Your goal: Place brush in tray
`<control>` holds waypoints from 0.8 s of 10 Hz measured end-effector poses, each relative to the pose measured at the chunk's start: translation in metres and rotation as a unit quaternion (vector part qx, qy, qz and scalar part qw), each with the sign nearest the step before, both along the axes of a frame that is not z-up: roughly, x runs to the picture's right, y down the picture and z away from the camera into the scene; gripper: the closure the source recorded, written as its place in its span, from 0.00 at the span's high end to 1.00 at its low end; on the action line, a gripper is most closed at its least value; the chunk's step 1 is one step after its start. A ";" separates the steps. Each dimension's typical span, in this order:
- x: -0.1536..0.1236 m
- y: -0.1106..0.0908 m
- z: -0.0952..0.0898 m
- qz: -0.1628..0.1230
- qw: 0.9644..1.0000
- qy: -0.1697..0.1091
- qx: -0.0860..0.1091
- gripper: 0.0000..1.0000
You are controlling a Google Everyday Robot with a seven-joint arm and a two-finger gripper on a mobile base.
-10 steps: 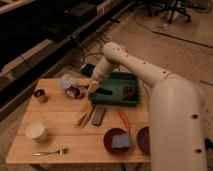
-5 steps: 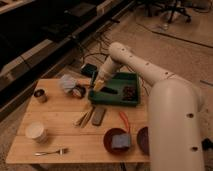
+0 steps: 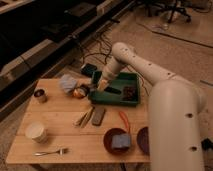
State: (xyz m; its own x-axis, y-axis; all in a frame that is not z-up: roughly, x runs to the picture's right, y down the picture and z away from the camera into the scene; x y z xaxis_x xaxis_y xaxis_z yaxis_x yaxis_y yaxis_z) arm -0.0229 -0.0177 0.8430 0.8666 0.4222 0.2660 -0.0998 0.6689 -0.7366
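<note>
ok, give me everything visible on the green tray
The green tray is a rectangular tub with raised sides, plastic by the look, lying flat at the table's far right edge. A brown speckled lump lies in its right end and a long dark shape shows around the middle. The gripper is over its left end, the arm crossing above.

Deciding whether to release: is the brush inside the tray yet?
Cannot tell. The gripper sits over the tray's left end, hiding the brush.
</note>
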 end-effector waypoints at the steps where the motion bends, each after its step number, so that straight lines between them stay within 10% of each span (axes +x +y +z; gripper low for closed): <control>1: 0.006 0.001 0.000 -0.002 1.000 0.010 -0.004 0.00; 8: 0.034 0.019 0.004 -0.017 0.998 0.058 -0.004 0.00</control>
